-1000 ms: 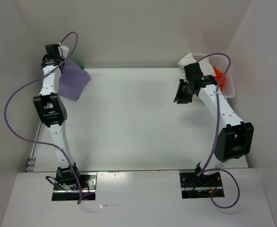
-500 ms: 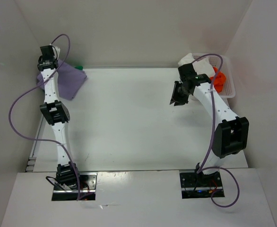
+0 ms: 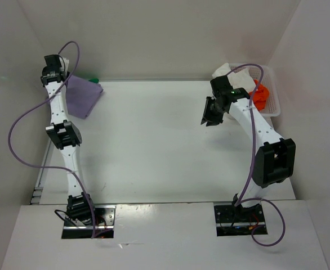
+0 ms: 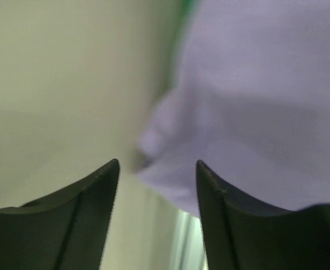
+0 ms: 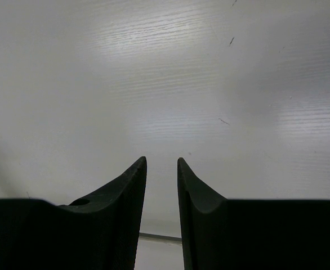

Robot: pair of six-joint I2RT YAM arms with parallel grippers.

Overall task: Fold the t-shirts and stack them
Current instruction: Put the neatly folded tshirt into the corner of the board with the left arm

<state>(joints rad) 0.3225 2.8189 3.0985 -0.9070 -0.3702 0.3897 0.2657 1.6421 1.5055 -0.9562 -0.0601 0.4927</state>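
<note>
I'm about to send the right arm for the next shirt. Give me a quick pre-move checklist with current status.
1. Left gripper open and empty: ok.
2. Lavender t-shirt lying folded at the table's far left corner: ok.
3. Green t-shirt squarely under it: cannot tell, only a sliver shows.
4. Right gripper empty, jaws slightly apart, over bare table: ok.
5. All shirts stacked: not ok, orange-red t-shirt and white t-shirt are in the basket.

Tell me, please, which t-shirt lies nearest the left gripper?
The lavender-purple t-shirt, at the far-left corner beside the left gripper; the orange one sits in the basket.
</note>
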